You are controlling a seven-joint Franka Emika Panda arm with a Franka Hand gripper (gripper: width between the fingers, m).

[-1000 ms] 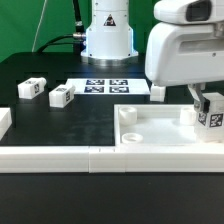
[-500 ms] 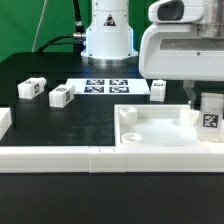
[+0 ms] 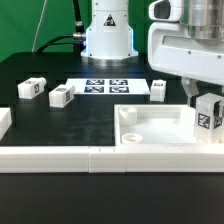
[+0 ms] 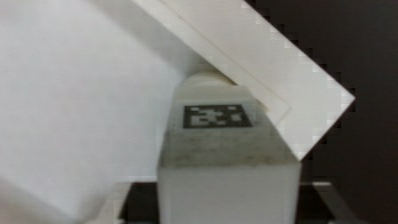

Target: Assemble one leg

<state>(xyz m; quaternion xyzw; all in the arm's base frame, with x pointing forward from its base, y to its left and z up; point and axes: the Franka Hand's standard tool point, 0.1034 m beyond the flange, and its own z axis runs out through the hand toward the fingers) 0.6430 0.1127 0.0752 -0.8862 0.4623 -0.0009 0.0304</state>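
Note:
My gripper [image 3: 207,108] is shut on a leg [image 3: 208,122], a small white block with a square tag. It holds the leg upright over the near right corner of the large white tray-like piece [image 3: 160,128]. In the wrist view the leg [image 4: 228,150] fills the middle between my dark fingers [image 4: 139,200], with the tray's corner [image 4: 294,75] right behind it. I cannot tell whether the leg touches the tray. Three more legs lie on the black table: two at the exterior view's left [image 3: 30,88] [image 3: 62,95] and one behind the tray [image 3: 158,90].
The marker board [image 3: 105,86] lies in front of the robot base [image 3: 107,38]. Long white border rails run along the front [image 3: 60,157] and at the left edge [image 3: 4,121]. The tray has round corner holes [image 3: 128,114].
The gripper turned with the leg and shifted slightly toward the exterior view's left. It still holds the leg over the tray's near right corner.

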